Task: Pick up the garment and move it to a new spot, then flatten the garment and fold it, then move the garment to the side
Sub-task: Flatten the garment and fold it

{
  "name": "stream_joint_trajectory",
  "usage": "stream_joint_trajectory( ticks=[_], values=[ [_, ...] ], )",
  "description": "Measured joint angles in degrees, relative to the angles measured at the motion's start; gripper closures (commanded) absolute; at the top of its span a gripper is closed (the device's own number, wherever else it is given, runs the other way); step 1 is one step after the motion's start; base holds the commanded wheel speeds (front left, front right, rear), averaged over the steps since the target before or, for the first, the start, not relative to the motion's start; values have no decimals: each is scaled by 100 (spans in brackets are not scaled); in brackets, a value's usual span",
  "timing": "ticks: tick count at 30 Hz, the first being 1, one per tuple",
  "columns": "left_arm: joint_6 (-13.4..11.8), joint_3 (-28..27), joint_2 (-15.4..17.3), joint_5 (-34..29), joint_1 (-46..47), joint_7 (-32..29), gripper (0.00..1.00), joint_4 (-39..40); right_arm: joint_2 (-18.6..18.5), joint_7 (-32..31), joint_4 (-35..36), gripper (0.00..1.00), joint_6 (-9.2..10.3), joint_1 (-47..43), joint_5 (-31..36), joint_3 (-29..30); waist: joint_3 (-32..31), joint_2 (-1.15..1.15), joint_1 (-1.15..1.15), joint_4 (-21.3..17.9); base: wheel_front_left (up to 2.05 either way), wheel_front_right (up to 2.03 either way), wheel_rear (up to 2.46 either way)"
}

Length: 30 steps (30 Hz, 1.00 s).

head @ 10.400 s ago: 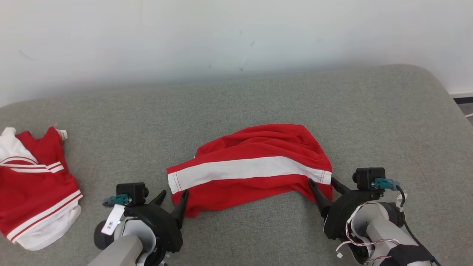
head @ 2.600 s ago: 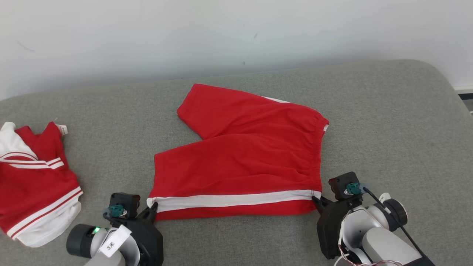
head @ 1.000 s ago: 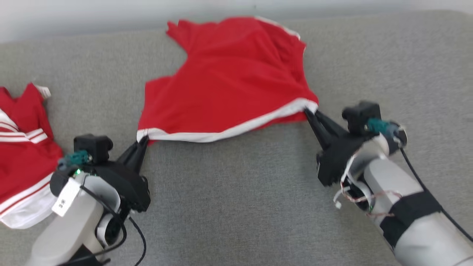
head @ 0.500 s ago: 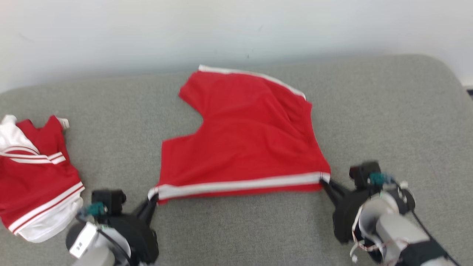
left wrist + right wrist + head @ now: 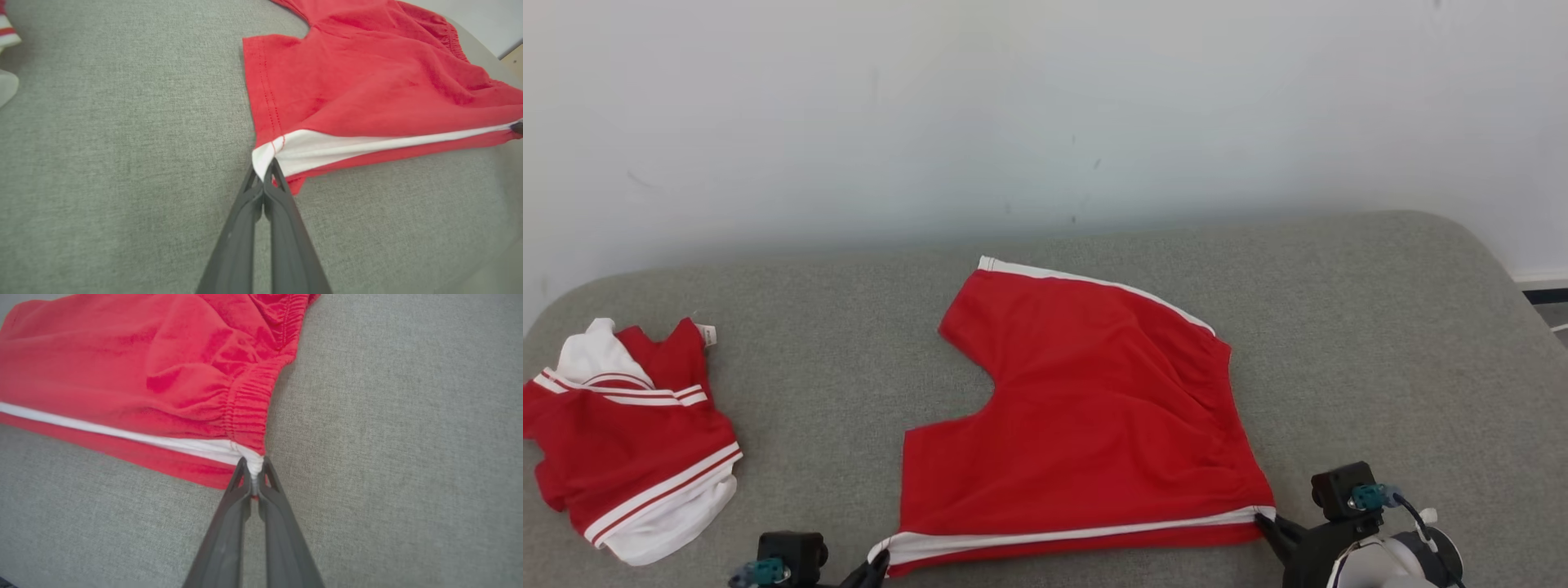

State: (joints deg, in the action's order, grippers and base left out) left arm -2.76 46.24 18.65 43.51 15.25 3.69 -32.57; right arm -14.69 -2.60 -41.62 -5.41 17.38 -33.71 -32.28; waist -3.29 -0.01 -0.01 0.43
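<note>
As R claw (image 5: 254, 463) nips it, garment (image 5: 122, 363) lies fwd-left.

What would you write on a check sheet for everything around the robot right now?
Surface: grey fabric cushion with rounded corners.
Job's things: red shorts with a white side stripe, spread nearly flat, some wrinkles near the waistband.
Clutter: crumpled red and white shirt lying on the robot's left side.
Grippers: left gripper has its fingers shut on the leg-hem corner of the shorts; right gripper has its fingers shut on the waistband corner.
Cables: thin black cable beside the right wrist camera.
Surroundings: white wall behind, with a few small marks.
</note>
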Motion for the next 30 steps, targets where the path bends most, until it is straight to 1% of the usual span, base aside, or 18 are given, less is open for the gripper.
stream_joint_trajectory(
  ticks=[6,10,15,16,17,18,19,24,27,30],
  values=[
    [-80,99,66,-12,-230,-114,100,186,-3,-161,167,100,118,-221,-58,-3,-88,0,1,-19,0,0,0],
    [-83,104,87,9,-297,-185,100,378,-5,-243,297,100,196,-294,-60,2,-106,0,1,-25,0,0,0],
    [-146,129,88,-3,-309,-321,100,423,-3,-361,394,100,242,-325,-67,-21,-91,0,1,-13,0,0,0],
    [-170,130,89,-3,-309,-378,100,433,-4,-391,446,63,246,-344,-67,-30,-87,0,1,-10,0,0,0],
    [-179,131,91,-2,-310,-417,80,447,-3,-391,491,33,255,-372,-67,-23,-84,0,1,-8,0,0,0],
    [-179,97,92,27,-322,-415,49,486,-1,-396,509,0,297,-392,-79,-10,-81,0,1,-7,0,0,0],
    [-186,23,91,120,-335,-411,0,546,-13,-399,520,0,316,-403,-102,1,-78,0,1,-6,0,0,0],
    [-189,-148,149,250,-343,-408,0,810,-110,-405,772,0,338,-409,-190,105,-80,0,1,-5,0,0,0],
    [-203,-269,220,377,-396,-358,0,1102,-141,-394,1171,0,337,-505,-369,247,-94,1,1,-6,0,0,0],
    [-229,-383,301,436,-476,-287,0,1422,-263,-386,1522,0,338,-603,-381,315,-113,1,1,-11,0,0,0]
  ],
)
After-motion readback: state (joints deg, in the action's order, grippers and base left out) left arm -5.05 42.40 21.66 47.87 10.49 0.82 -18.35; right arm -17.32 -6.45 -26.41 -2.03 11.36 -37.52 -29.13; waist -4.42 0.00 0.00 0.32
